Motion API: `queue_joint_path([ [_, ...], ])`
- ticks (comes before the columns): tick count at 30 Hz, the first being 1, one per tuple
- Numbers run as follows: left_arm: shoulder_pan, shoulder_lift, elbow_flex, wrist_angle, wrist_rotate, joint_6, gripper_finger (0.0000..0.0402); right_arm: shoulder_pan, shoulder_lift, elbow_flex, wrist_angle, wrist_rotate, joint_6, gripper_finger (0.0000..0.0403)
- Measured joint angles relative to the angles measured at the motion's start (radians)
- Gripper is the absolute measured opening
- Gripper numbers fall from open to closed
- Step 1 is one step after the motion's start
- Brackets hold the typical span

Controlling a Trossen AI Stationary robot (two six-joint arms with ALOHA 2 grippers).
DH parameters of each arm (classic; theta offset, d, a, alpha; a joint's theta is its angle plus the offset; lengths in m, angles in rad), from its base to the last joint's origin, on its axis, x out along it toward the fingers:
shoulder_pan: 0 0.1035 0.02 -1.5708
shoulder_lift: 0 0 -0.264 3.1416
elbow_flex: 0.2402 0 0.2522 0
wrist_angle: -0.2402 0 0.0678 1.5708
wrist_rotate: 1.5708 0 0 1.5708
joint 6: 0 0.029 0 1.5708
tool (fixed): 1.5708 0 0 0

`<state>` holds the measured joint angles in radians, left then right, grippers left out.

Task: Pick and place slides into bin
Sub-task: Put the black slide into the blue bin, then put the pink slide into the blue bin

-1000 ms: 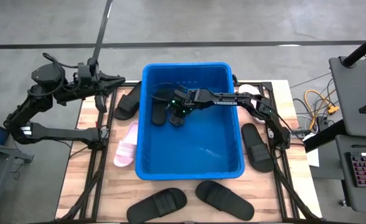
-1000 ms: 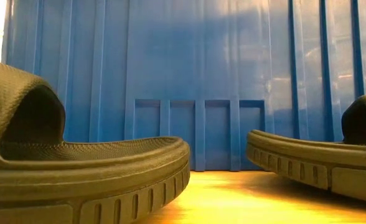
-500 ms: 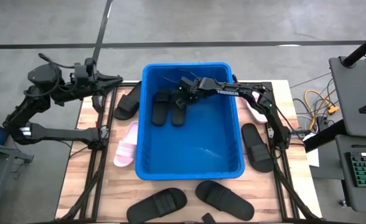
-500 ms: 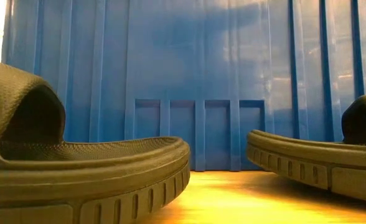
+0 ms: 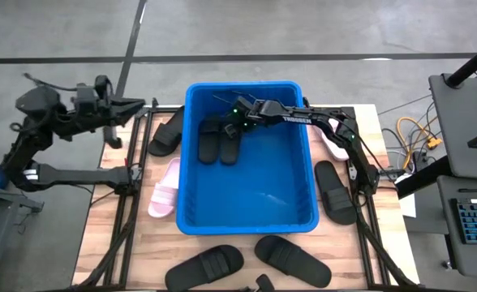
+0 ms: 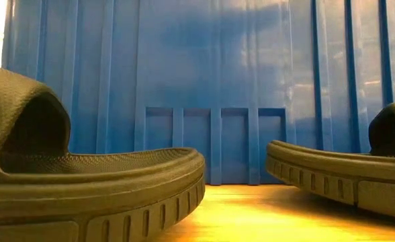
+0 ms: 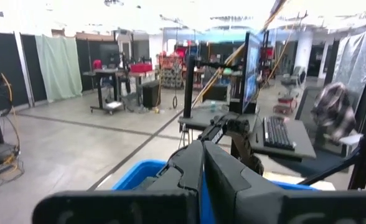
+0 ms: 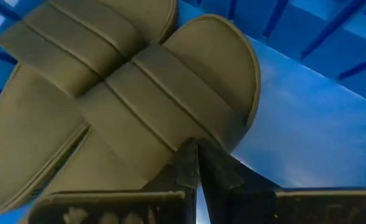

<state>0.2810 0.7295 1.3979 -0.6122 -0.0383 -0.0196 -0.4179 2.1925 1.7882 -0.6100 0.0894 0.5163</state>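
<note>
A: Where do the slides sit?

B: Two black slides (image 5: pixel 219 139) lie side by side on the floor of the blue bin (image 5: pixel 250 212), at its far left end. The rest are on the table (image 5: pixel 152 240) around the bin: one black slide (image 5: pixel 166 132) just beside the bin's far left corner, a pale pink slide (image 5: pixel 165 187) along its left wall, a black slide (image 5: pixel 336 191) along its right wall, a second pink one (image 5: pixel 333 144) partly hidden under the right arm, and two black slides (image 5: pixel 249 260) in front of the near wall.

A: And the right claw?

B: The right claw (image 5: pixel 235 106) reaches into the bin over the two slides there. Its fingers are closed together and hold nothing; the wrist view shows their tips just at the edge of a black slide's (image 8: pixel 139 99) ribbed strap.

A: The left one?

B: The left claw (image 5: pixel 145 103) hangs above the table's far left corner, apart from the bin, its fingers pressed shut and empty.
</note>
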Motion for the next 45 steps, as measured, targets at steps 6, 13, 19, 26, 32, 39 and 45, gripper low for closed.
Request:
queue_joint_path([
  [6, 0.0, -0.009, 0.0, 0.001, -0.001, 0.0, 0.0, 0.0, 0.0, 0.0, -0.01, 0.012, -0.017, 0.0008],
  [13, 0.0, -0.008, -0.002, 0.0, 0.0, 0.0, 0.0, 0.006, -0.01, 0.007, 0.0, 0.019, -0.031, 0.0008],
  [19, 0.0, -0.005, -0.013, 0.001, 0.0, 0.0, 0.0, 0.031, -0.086, 0.052, 0.056, 0.016, -0.114, 0.0008],
  [26, 0.0, -0.004, -0.017, 0.001, -0.003, 0.001, 0.0, 0.066, -0.262, 0.128, 0.073, -0.06, -0.237, 0.0008],
  [32, 0.0, -0.006, -0.017, 0.001, -0.009, 0.001, 0.0, 0.097, -0.448, 0.157, 0.075, -0.062, -0.417, 0.0008],
  [39, 0.0, -0.003, -0.017, 0.001, -0.026, 0.002, 0.0, 0.099, -0.648, 0.132, 0.076, -0.106, -0.436, 0.0008],
  [45, 0.0, -0.007, -0.017, 0.002, -0.027, 0.002, 0.0, 0.13, -0.76, 0.119, 0.045, -0.273, -0.424, 0.0008],
])
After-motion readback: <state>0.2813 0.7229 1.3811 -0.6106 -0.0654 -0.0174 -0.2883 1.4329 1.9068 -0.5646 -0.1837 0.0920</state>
